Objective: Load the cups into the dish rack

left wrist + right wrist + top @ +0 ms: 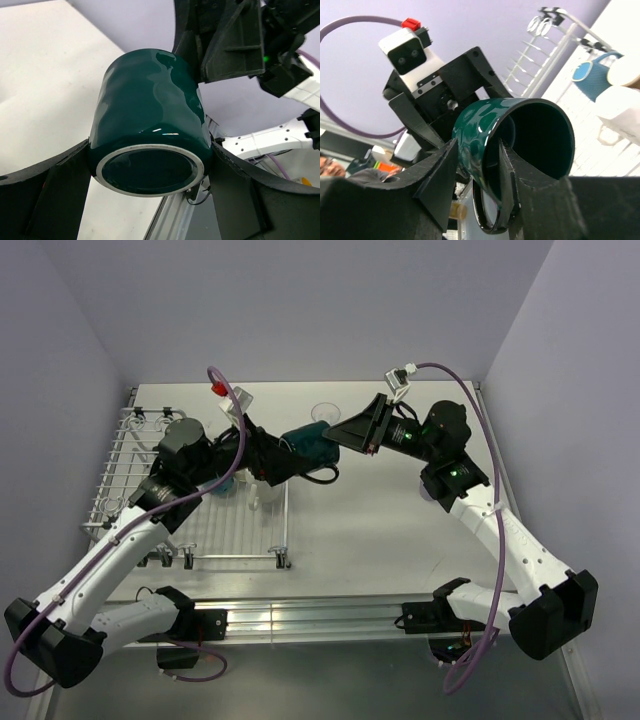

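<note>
The dish rack (pixel 130 470) sits on the left part of the counter (pixel 380 540). In the right wrist view a light blue mug (pixel 592 75) is in it, with a white mug (pixel 620 107) just beside.

Past the rack's right edge in the top view, the dark teal mug (pixel 310 448) is held up off the counter between the two arms. It lies on its side with the handle pointing toward the front of the counter.

The left gripper (pixel 150 165) has its jaws pressed against opposite sides of the mug's body near the base, pinching it. The pale foot ring faces that wrist camera.

The right gripper (pixel 477 145) meets the mug at its mouth. One finger (pixel 515 175) is inside the mouth and the other is outside the wall. The jaws are spread, with a gap wider than the wall between them.

Farther back, a clear glass tumbler (pixel 325 412) stands on the counter beyond the mug.
</note>
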Available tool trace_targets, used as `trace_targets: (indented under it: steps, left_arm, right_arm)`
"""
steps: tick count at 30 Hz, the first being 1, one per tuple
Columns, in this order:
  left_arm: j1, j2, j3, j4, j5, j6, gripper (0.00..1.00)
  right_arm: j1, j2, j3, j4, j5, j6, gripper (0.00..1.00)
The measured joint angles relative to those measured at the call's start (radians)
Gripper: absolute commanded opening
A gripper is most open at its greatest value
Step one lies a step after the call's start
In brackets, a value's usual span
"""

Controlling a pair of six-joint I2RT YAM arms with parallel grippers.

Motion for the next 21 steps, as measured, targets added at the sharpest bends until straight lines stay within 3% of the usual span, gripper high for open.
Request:
trace_targets:
  steps: [21]
  left_arm:
    - [0.0,-0.079,0.098,-0.41,-0.209,0.08,0.0]
  right_arm:
    - [0.0,-0.013,0.0,-0.165,0.117,-0.108,0.48]
